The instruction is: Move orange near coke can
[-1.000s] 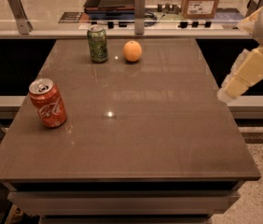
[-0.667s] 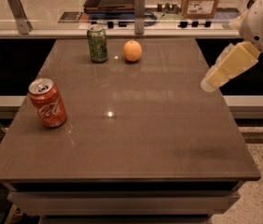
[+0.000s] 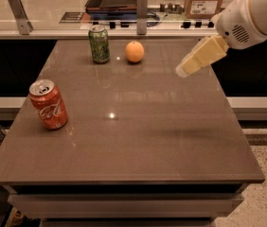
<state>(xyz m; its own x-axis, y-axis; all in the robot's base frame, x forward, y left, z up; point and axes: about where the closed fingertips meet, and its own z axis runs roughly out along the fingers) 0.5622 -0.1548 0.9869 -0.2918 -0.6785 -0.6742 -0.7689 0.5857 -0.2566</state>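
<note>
1. Camera view: gripper (image 3: pixel 185 68) hovers over the table's (image 3: pixel 152 136) right side (spread or closed, I cannot tell).
2. Orange (image 3: pixel 134 51) rests far back near the green can (image 3: pixel 99 44), well apart from the coke can (image 3: pixel 48 104); grasping likely comes first.

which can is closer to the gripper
The green can, standing at the far edge beside the orange; the coke can stands farther off at the left. The gripper hovers at the right.

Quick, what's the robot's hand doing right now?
Gripper: up over the right side of the table, holding nothing; open or closed cannot be told.
</note>
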